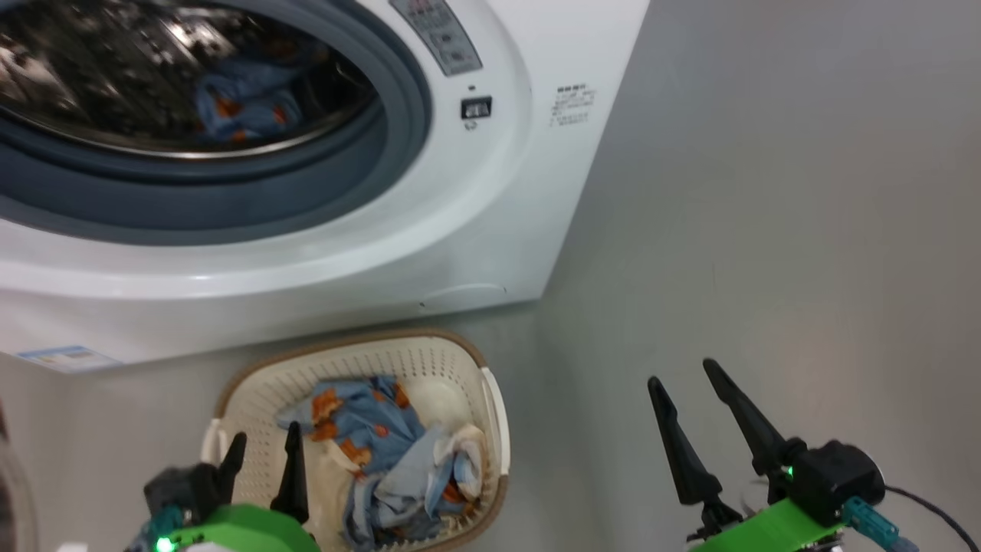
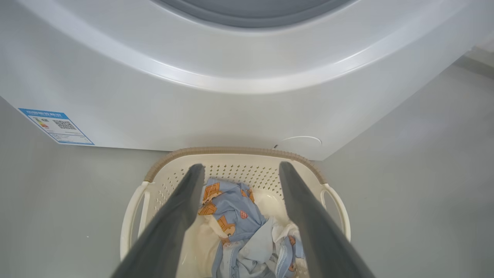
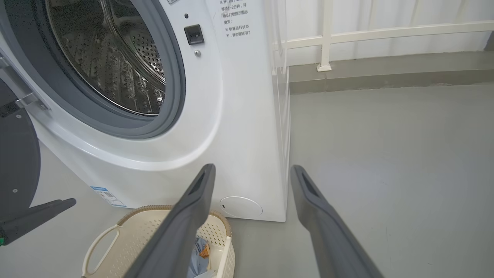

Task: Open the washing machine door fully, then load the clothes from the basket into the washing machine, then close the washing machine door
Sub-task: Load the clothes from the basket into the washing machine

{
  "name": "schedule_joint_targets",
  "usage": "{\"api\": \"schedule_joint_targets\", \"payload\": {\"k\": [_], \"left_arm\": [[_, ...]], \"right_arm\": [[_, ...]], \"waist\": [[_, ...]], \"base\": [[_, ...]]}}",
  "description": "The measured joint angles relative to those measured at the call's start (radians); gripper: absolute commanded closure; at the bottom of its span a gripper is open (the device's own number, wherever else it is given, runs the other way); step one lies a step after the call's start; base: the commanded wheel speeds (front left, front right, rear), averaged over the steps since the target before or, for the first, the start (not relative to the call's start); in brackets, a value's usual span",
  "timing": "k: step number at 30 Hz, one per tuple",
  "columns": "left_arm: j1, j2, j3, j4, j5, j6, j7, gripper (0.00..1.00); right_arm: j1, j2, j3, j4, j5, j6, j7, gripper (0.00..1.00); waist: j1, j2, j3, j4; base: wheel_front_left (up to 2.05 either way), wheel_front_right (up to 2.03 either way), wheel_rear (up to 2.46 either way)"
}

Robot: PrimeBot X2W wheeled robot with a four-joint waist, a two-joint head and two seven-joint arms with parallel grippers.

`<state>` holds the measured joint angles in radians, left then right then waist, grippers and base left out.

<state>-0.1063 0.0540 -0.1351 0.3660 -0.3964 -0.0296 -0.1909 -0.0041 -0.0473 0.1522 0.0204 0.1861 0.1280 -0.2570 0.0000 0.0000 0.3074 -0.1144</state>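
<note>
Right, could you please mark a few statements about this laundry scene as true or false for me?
1. The washing machine door stands open. True.
2. The basket is empty. False: blue printed clothes lie in it.
3. A blue printed garment lies inside the drum. True.
4. The right end effector grips cloth. False: it is open and empty, over the floor to the right of the basket.
5. The left end effector is open above the basket. True.
</note>
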Motion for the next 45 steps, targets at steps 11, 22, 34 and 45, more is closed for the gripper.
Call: {"api": "schedule_joint_targets", "payload": {"k": [11, 22, 34, 45], "left_arm": [[-0.209, 0.025, -0.018, 0.295, -0.049, -0.056, 0.161, 0.00], [-0.409, 0.030, -0.047, 0.572, -0.084, -0.091, 0.235, 0.00], [-0.551, 0.032, -0.095, 0.721, -0.141, -0.099, 0.213, 0.00], [-0.635, 0.050, -0.168, 0.748, -0.209, -0.099, 0.199, 0.00]], "right_arm": [[-0.096, -0.001, 0.039, -0.006, 0.010, 0.000, 0.000, 0.00], [-0.175, -0.001, 0.067, -0.011, 0.010, 0.000, 0.000, 0.00], [-0.190, -0.001, 0.067, -0.029, 0.010, 0.000, 0.000, 0.00], [-0.223, -0.001, 0.061, -0.048, 0.008, 0.000, 0.000, 0.00]], "waist": [[0.0001, 0.0000, 0.176, -0.063], [0.0000, 0.0000, 0.315, -0.116], [0.0000, 0.0000, 0.443, -0.143], [0.0000, 0.0000, 0.531, -0.148]], "base": [[0.00, 0.00, 0.00], [0.00, 0.00, 0.00], [0.00, 0.00, 0.00], [0.00, 0.00, 0.00]]}}
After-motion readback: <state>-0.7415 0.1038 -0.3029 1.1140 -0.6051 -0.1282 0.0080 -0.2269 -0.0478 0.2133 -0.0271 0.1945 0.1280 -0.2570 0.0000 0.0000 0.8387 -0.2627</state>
